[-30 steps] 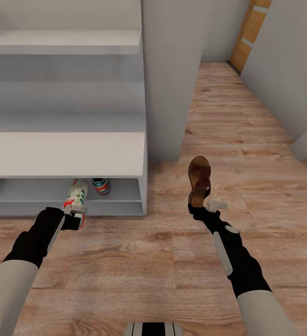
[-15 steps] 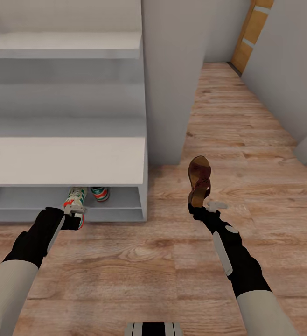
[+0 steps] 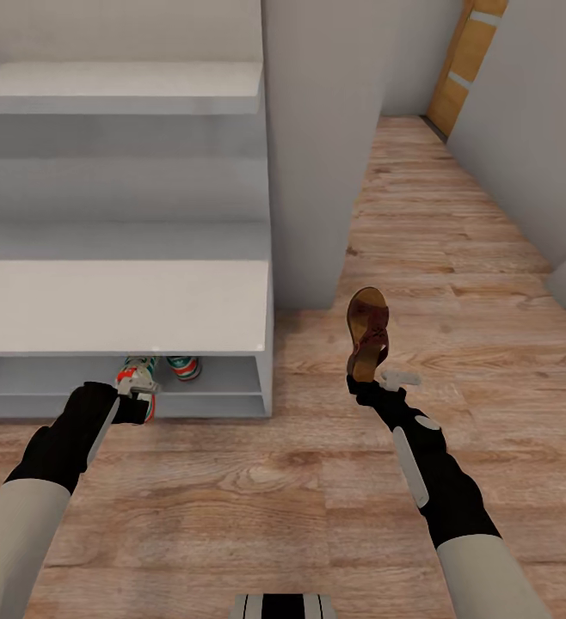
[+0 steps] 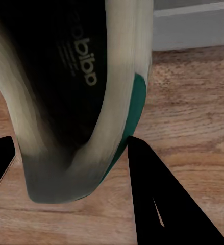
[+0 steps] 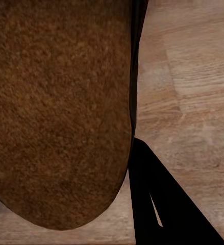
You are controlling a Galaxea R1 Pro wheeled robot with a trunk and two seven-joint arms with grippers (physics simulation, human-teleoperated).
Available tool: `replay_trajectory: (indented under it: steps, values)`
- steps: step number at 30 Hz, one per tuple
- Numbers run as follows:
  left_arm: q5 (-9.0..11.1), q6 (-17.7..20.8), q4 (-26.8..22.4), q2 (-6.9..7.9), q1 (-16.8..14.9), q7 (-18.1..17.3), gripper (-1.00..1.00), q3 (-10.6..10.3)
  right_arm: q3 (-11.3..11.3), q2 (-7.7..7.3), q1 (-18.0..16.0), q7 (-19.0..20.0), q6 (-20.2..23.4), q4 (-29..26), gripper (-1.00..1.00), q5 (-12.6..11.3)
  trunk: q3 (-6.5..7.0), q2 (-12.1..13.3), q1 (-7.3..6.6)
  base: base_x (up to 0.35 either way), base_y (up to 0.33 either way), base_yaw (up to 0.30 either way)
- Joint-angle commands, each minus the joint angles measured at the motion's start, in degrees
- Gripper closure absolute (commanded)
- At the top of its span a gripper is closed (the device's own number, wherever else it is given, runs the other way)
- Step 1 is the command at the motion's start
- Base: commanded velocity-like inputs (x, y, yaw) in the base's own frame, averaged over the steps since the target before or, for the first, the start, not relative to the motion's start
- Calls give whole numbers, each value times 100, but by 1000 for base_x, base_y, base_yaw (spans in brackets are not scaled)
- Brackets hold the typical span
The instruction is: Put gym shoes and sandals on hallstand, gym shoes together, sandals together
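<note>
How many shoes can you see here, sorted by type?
Gym shoes: 2, one held in the left gripper at, one on the hallstand's lower shelf at.
Sandals: 1, held in the right gripper at.
Total: 3 shoes.

We see a pale grey-white hallstand standing on light brown wood-grain corridor floor. Under its top board, the gym shoe in our left gripper is cream with green stripes and red-orange patches; just beside it on the shelf a second gym shoe shows the same green and orange. To the right of the hallstand, the sandal is dark brown with a tan footbed. Our arms are black and white.
</note>
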Motion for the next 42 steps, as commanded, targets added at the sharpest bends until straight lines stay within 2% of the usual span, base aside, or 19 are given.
replay_trajectory:
  steps: [1,21,42]
  values:
    - [-4,0,0,0,1,0,100,0,0,0,0,-4,0,1,100,-19,0,0,0,297,90,0]
    - [-12,-7,17,-9,2,7,100,-8,-2,0,0,-4,2,0,100,-18,0,0,0,121,10,0]
    - [-11,-8,18,-9,8,1,100,-11,-3,0,0,-4,0,0,100,-20,0,0,0,24,0,0]
